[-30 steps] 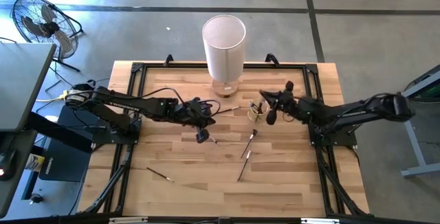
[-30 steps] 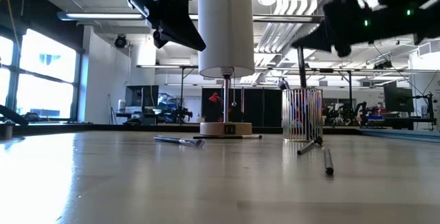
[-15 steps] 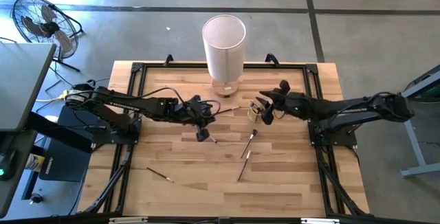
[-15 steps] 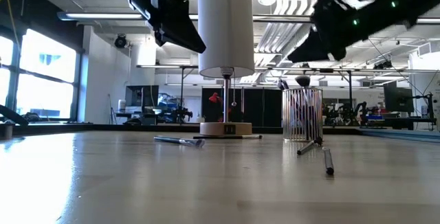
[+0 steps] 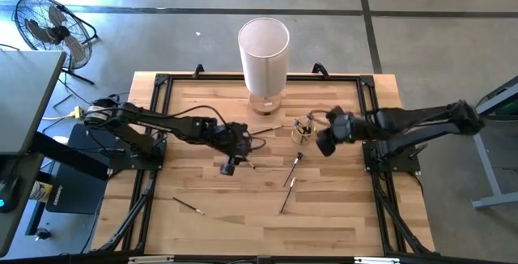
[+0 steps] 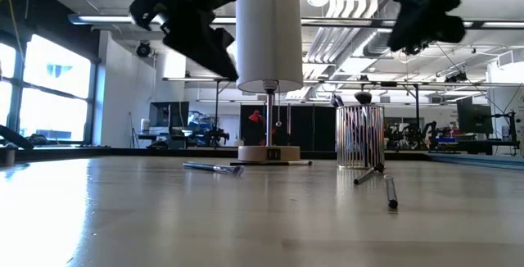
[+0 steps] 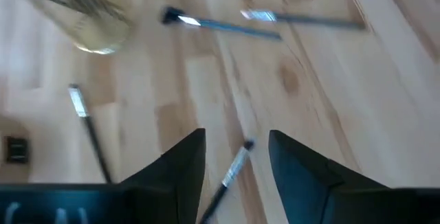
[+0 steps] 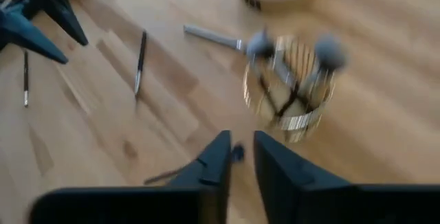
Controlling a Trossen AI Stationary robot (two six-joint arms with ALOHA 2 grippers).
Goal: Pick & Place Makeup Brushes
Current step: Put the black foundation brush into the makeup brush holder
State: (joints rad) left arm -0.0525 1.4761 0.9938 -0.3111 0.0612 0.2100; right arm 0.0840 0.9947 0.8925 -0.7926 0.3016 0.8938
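Midway through the sorting job, the left gripper (image 5: 227,167) hangs over the table's (image 5: 340,223) centre with its fingers (image 7: 180,165) spread apart and empty, a loose makeup brush (image 7: 230,176) lying on the wood right between them. At about two o'clock from the table's middle, the right gripper (image 5: 324,145) hovers just beside the small clear cup (image 5: 303,131), which already stands with several brushes (image 8: 289,73) in it; its fingers are nearly together with only a narrow gap, and nothing shows between them, so it looks freshly unloaded. More brushes lie scattered: two separate near five o'clock of the centre (image 5: 291,171), one alone toward seven o'clock (image 5: 188,206), another by the base of the tall white cylinder (image 5: 264,52) at twelve. Judging by the pose, the step in hand is the left arm's pick: its next move calls for lowering squarely over the thin handle and closing without rolling it away.
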